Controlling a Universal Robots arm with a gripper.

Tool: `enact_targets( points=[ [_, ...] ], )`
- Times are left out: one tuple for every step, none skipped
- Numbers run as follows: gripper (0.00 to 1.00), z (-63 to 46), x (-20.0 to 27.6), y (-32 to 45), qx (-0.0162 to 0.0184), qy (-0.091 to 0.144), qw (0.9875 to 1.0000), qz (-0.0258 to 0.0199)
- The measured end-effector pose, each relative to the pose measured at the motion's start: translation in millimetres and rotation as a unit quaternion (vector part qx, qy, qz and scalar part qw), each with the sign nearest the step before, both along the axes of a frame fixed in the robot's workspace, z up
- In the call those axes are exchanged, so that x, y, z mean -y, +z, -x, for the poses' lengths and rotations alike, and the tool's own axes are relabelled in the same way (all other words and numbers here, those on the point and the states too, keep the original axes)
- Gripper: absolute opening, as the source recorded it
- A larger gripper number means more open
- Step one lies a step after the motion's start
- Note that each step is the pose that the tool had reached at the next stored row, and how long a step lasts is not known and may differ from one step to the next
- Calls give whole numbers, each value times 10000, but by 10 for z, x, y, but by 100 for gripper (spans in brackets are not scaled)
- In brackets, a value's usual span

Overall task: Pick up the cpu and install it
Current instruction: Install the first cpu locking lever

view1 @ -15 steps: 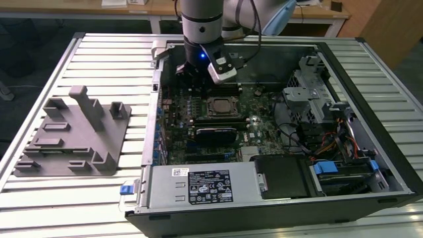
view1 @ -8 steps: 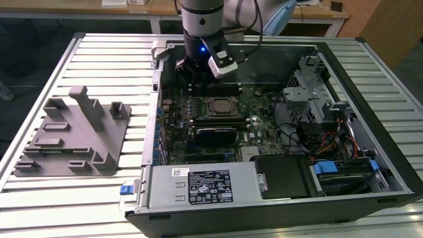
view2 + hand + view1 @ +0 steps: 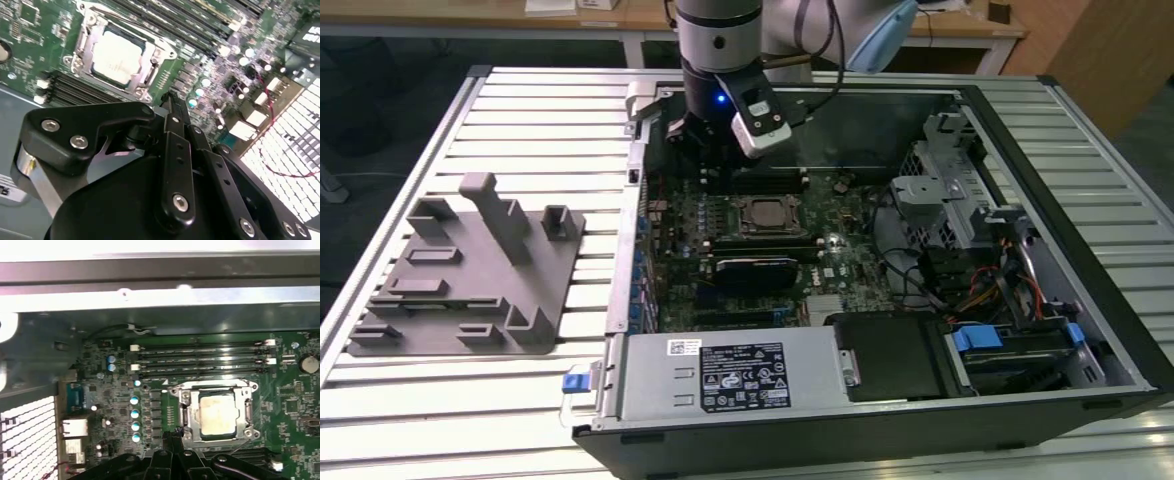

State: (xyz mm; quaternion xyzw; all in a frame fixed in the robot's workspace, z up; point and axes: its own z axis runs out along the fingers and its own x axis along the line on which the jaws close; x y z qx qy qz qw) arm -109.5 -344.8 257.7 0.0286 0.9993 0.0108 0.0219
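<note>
So the cpu [image 3: 216,412] is sitting in the socket on the motherboard, silver top up, with the metal socket frame [image 3: 212,386] all around it. It looks flat and square from both wrist views, but I can't tell if the frame is actually latched down over it.

The fingers [image 3: 176,150] look clenched together with nothing between them. Their tips hover just beside one corner of the socket frame, low over the board.

Stuff I'd worry about from here:

- The tips are really near that frame corner. Any sideways drift could catch the metal edge and lever the frame, or nudge the chip out of place if it isn't clamped.
- If the chip is even slightly off, any pressing on it could bend the pins underneath. You can't see those here, so you'd never know until it fails to boot.
- There's a row of little round capacitors [image 3: 135,412] close to the tips on the other side. A low pass that way could clip one.
- The memory slots [image 3: 200,357] run just beyond the socket, and in the exterior view the arm is deep inside the case [image 3: 1067,330], so the case wall is another thing the wrist could bump.

The grey fixture [image 3: 467,270] out on the surface [image 3: 534,110] is well apart from all this, so no trouble there.
</note>
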Motion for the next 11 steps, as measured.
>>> enact_targets(
  points=[
    [11, 22, 0, -1, 0, 0, 10000, 0],
    [11, 42, 0, -1, 0, 0, 10000, 0],
    [11, 59, 0, -2, 0, 0, 10000, -1],
    [11, 72, 0, -3, 0, 1, 10000, -6],
    [11, 82, 0, -3, 0, 0, 10000, -27],
    [11, 89, 0, -3, 0, 1, 10000, -69],
    [11, 95, 0, -3, 0, 1, 9999, -122],
    [11, 100, 0, -4, 0, 1, 9998, -185],
    [11, 105, 1, -3, 0, 0, 9997, -250],
    [11, 109, 1, -4, 1, 0, 9995, -317],
    [11, 113, 1, -4, 0, 0, 9992, -389]
  ],
)
